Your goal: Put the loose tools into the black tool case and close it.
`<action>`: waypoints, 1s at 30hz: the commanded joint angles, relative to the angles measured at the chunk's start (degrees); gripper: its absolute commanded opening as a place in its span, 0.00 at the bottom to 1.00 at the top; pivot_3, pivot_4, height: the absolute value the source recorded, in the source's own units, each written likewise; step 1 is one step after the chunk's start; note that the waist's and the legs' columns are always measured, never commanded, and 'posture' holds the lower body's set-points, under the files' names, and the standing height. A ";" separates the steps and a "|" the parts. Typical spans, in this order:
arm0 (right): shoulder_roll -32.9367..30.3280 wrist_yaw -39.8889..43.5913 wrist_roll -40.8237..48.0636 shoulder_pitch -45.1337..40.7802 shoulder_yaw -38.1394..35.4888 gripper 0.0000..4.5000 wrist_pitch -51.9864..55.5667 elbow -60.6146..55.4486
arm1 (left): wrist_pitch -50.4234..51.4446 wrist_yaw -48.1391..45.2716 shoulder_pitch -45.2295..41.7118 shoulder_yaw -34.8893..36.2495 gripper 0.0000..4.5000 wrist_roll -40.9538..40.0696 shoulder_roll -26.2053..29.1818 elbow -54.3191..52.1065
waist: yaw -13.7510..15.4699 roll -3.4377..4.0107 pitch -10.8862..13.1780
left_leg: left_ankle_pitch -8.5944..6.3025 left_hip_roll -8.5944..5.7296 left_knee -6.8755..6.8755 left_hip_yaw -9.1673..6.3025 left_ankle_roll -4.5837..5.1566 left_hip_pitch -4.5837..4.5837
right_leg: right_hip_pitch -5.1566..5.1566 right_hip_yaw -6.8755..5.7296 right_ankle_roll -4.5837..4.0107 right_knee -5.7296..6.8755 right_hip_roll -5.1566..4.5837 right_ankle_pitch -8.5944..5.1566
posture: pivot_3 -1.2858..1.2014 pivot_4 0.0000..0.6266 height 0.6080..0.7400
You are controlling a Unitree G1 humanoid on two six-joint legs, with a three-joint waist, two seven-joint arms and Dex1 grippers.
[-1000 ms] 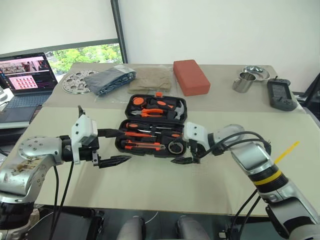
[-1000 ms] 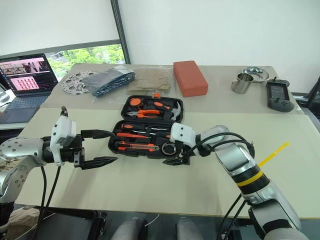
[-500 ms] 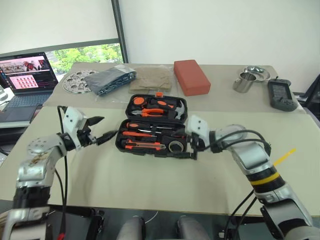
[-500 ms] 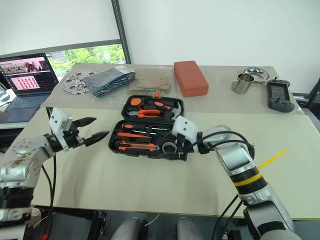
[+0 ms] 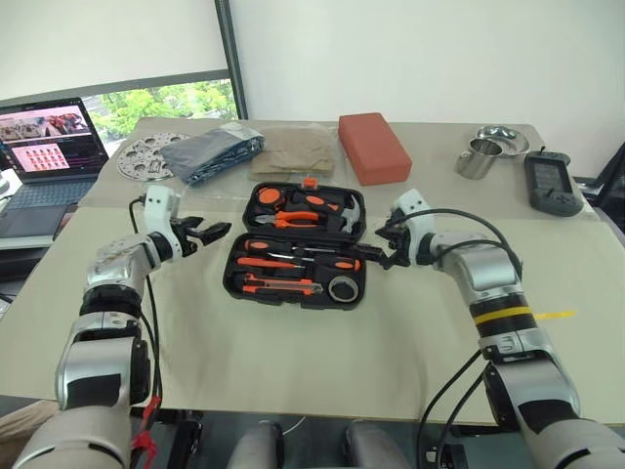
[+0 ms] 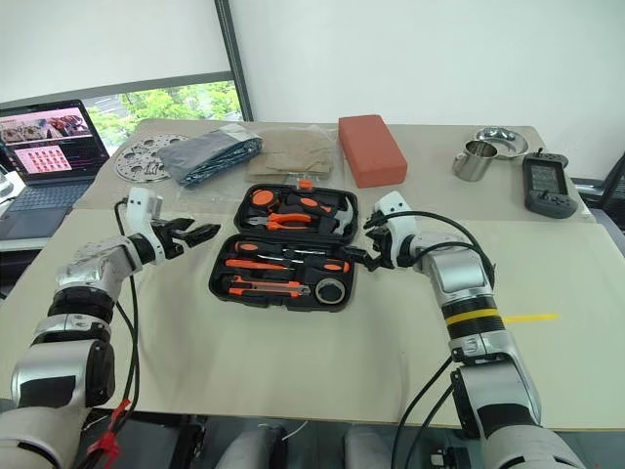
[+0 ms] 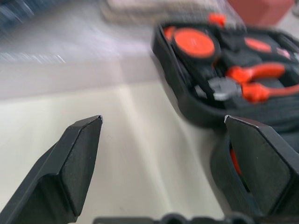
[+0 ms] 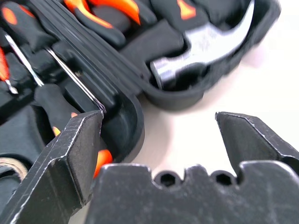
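Black tool case (image 5: pixel 298 246): lying flung open on the near table (image 5: pixel 293 362), both halves flat, orange latch (image 5: pixel 310 183) at the far edge.
Near half: two screwdrivers with black-orange handles (image 5: pixel 283 263), utility knife (image 5: pixel 283 286) and light tape roll (image 5: pixel 341 288) seated in their slots.
Far half: hammer (image 5: pixel 344 207), pliers (image 5: pixel 293 219) and round orange tape measure (image 5: pixel 268 195) in place.
Left gripper (image 5: pixel 206 234): just off the case's left end, reaching in from the left, pointing toward the case, fingers spread wide, holding nothing, apart from the shell.
Right gripper (image 5: pixel 383 247): at the case's right end near the hinge line, pointing left toward it, fingers spread wide and empty; contact with the rim cannot be told.
Surroundings: red-orange block (image 5: pixel 373 149) behind the case on the far table; folded tan cloth (image 5: pixel 291 152), dark bagged bundle (image 5: pixel 213 153) and perforated metal disc (image 5: pixel 146 156) to its left; steel cup (image 5: pixel 476 158) and bowl (image 5: pixel 503 140) plus a dark handheld device (image 5: pixel 550 184) far right; laptop (image 5: pixel 44 147) at far left; yellow tape strip (image 5: pixel 552 315) on the near table.
In the way: nothing between either gripper and the case ends.
Left wrist view: blurred tape measure and pliers between the two fingertips (image 7: pixel 77 154), bare tabletop under them.
Right wrist view: hammer head (image 8: pixel 205 46) and a screwdriver shaft (image 8: pixel 74 77) close up, one finger (image 8: pixel 70 154) over the near half's corner.
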 commanded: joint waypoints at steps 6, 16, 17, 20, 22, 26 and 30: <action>1.18 -1.40 1.47 -0.85 -2.25 0.77 3.69 -0.56 | -2.89 -5.02 -3.66 -1.15 1.00 2.70 -1.92 4.04 | 0.06 0.00 0.00 | 0.00 0.01 0.05 -0.02 0.00 -0.01 | -0.06 -0.12 0.00 0.13 0.02 0.00 | 0.52 0.24 1.00; 0.56 -0.81 1.49 0.00 -1.09 0.03 3.65 -1.18 | -5.80 -5.29 -3.67 -4.31 0.83 7.79 -3.93 7.64 | 0.46 0.02 -0.05 | 0.01 -0.02 0.14 -0.04 0.00 0.07 | 0.08 -0.16 0.01 0.15 0.02 0.00 | 0.52 0.24 1.00; 0.55 -0.85 1.57 0.13 -1.10 0.00 3.74 -1.36 | -5.72 -5.88 -3.58 -4.23 0.73 7.72 -4.06 7.58 | 0.45 0.02 -0.05 | 0.01 -0.03 0.13 -0.03 0.00 0.10 | 0.11 -0.16 0.01 0.14 0.00 0.00 | 0.52 0.24 1.00; 0.32 -0.81 1.69 0.58 -1.11 0.00 3.80 -1.81 | -5.08 -7.60 -3.33 -4.01 0.49 7.27 -4.42 7.05 | 0.47 0.02 -0.05 | 0.01 -0.04 0.14 -0.03 0.00 0.10 | 0.12 -0.16 0.01 0.14 0.01 -0.01 | 0.52 0.24 1.00; 0.10 -0.71 1.70 1.02 -1.05 0.00 3.79 -2.13 | -4.75 -8.87 -2.88 -4.16 0.33 7.21 -4.65 6.39 | 0.51 0.03 -0.06 | 0.01 -0.05 0.15 -0.04 0.00 0.11 | 0.14 -0.16 0.01 0.15 0.01 -0.01 | 0.52 0.24 1.00; -0.47 -0.48 2.02 1.95 -1.00 0.00 4.39 -3.48 | -3.54 -10.04 -2.32 -3.95 0.02 6.72 -5.14 5.24 | 0.68 0.05 -0.08 | 0.01 -0.08 0.16 -0.08 0.00 0.10 | 0.20 -0.19 0.02 0.13 0.00 -0.01 | 0.52 0.24 1.00; -1.70 -0.23 2.64 3.75 -1.39 0.00 5.74 -6.19 | -2.21 -10.77 -0.81 -4.37 0.01 6.43 -6.72 2.50 | 0.80 0.08 -0.09 | 0.01 -0.09 0.13 -0.12 0.00 0.11 | 0.22 -0.23 0.02 0.12 0.00 -0.01 | 0.52 0.24 1.00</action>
